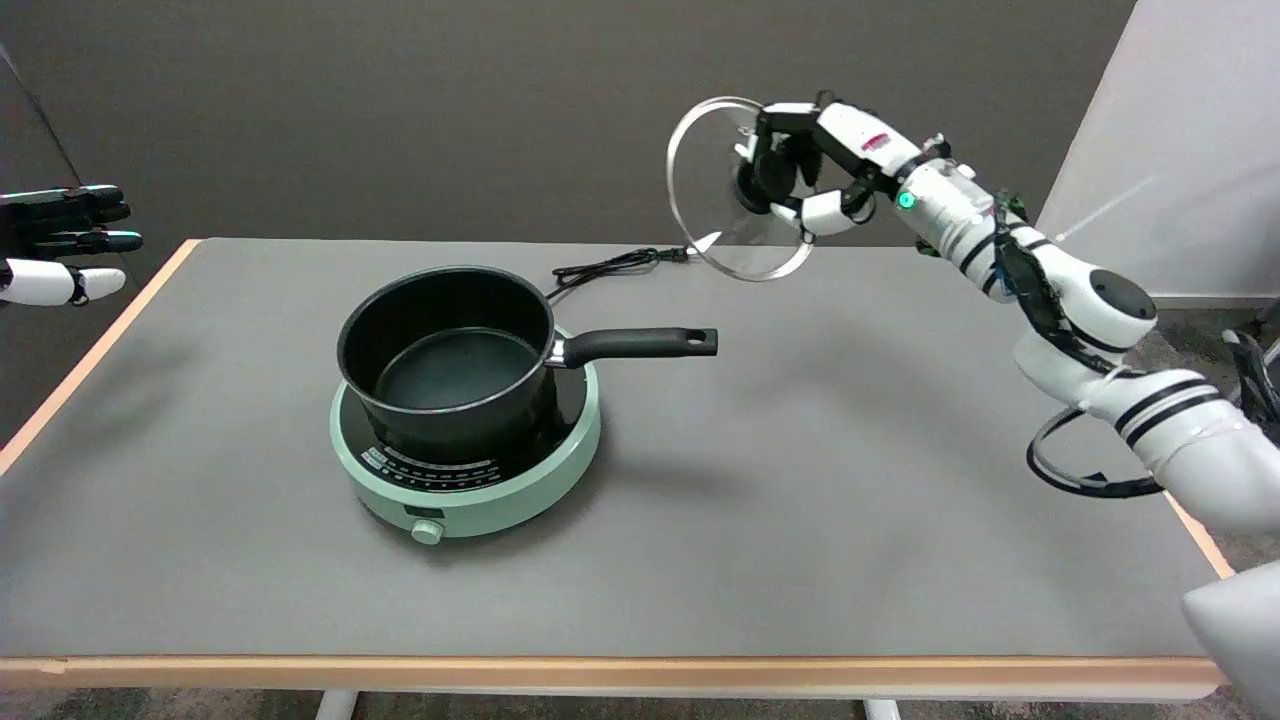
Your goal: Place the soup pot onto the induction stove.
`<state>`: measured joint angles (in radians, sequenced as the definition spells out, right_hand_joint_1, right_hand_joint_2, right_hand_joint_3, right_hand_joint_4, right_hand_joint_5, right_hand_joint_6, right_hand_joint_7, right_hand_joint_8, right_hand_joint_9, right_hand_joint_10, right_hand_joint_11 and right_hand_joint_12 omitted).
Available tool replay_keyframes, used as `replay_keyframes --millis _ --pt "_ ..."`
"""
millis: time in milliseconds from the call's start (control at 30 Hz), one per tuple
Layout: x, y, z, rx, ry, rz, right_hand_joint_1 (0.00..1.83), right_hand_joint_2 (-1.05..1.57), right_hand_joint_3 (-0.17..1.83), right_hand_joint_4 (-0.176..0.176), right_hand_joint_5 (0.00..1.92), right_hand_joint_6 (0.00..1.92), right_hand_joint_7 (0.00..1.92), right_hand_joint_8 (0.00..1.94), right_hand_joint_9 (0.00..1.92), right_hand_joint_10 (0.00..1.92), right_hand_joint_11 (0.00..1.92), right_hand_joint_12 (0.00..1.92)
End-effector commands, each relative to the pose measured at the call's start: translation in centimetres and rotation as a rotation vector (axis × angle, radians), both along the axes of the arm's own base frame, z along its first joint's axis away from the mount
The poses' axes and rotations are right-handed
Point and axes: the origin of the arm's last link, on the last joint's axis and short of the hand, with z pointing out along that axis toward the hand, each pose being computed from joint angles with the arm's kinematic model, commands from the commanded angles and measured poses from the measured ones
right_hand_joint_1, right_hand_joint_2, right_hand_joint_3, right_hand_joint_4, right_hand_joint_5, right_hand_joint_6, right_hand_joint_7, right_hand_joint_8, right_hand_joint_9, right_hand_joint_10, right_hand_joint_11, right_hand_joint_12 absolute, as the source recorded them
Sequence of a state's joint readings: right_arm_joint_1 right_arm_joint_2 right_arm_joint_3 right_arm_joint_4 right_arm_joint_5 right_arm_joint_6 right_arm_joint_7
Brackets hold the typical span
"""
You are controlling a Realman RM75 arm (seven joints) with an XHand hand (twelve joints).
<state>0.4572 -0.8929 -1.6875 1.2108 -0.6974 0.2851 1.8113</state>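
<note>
A black soup pot (447,362) stands on the round green induction stove (470,455) left of the table's middle. Its long black handle (640,344) points right. The pot is uncovered and nothing shows inside it. High over the far right part of the table, my right hand (810,170) grips the black knob of a round glass lid (735,190). The lid is held in the air, tilted nearly on edge, well to the right of and above the pot.
The stove's black power cord (610,267) runs along the grey table (850,480) behind the pot. The idle left hand (60,245) hangs in the air at the upper left. A light panel (1180,130) stands at the far right.
</note>
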Motion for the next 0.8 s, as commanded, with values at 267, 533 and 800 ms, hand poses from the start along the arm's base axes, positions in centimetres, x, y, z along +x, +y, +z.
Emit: replay_keyframes --millis 267,533,800 --pt "7.3 -2.3 -10.9 0.410 0.207 0.060 1.35 0.86 0.67 0.176 0.50 1.51 0.85 1.40 0.79 1.82 0.57 1.61" --pt "9.9 -3.2 -15.8 0.521 0.297 0.109 1.35 0.85 0.67 0.176 0.51 1.51 0.86 1.40 0.79 1.81 0.57 1.61" --pt "10.1 -5.1 -20.9 0.668 0.388 0.084 1.35 0.86 0.67 0.176 0.50 1.51 0.85 1.40 0.79 1.81 0.57 1.62"
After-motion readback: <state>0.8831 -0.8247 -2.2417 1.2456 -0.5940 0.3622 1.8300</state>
